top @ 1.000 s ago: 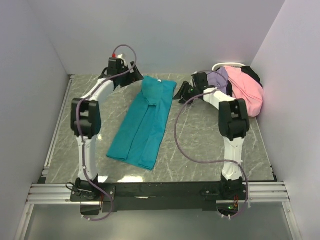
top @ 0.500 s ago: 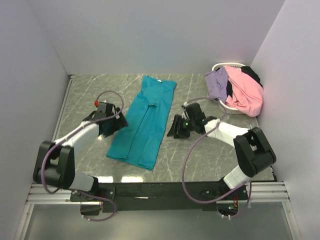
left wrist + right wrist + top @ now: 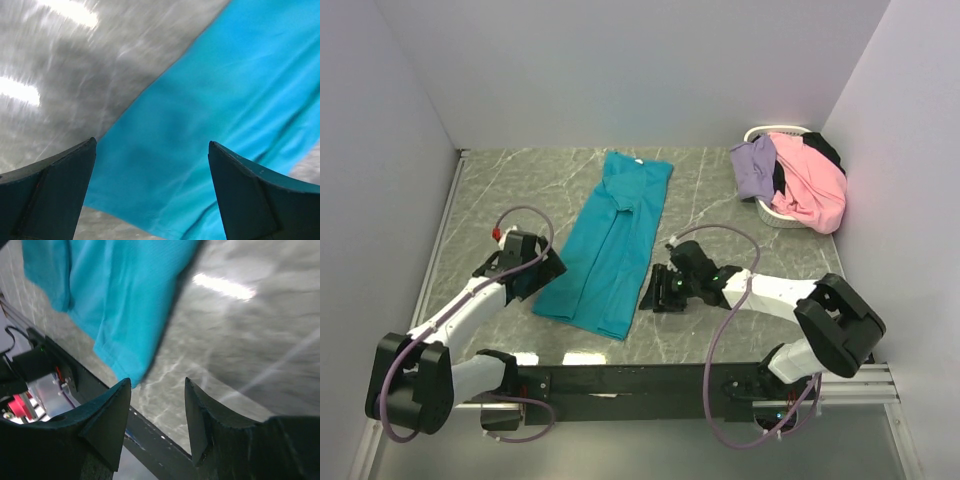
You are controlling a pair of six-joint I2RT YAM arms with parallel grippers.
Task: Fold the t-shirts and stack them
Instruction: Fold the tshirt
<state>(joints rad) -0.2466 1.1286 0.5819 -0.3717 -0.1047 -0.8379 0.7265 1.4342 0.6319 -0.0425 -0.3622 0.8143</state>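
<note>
The grey marbled table (image 3: 740,190) carries the teal t-shirt (image 3: 615,235), which lies as a long narrow strip with its sides folded in. It runs diagonally across the middle, collar at the far end and hem toward the arms. At the far right corner a white basket (image 3: 776,129) holds the pink shirt (image 3: 810,185), the lavender shirt (image 3: 755,165) and the black shirt (image 3: 825,148) in a loose heap, none of them folded.

Both arms reach low over the near end of the strip. The left gripper (image 3: 542,275) sits just beside the left edge of the hem, its jaws spread wide and holding nothing; its wrist view shows teal cloth between the fingers (image 3: 55,185). The right gripper (image 3: 653,297) is close to the hem's right corner, jaws parted and empty, with the corner just ahead of it in its own view.

The step in hand looks like taking the near hem (image 3: 582,315) to fold it up toward the collar. To do it well, each gripper should close over every layer at its own corner. The two should then rise together, keep the hem taut and level, and lay it square on the far part so the edges match.
</note>
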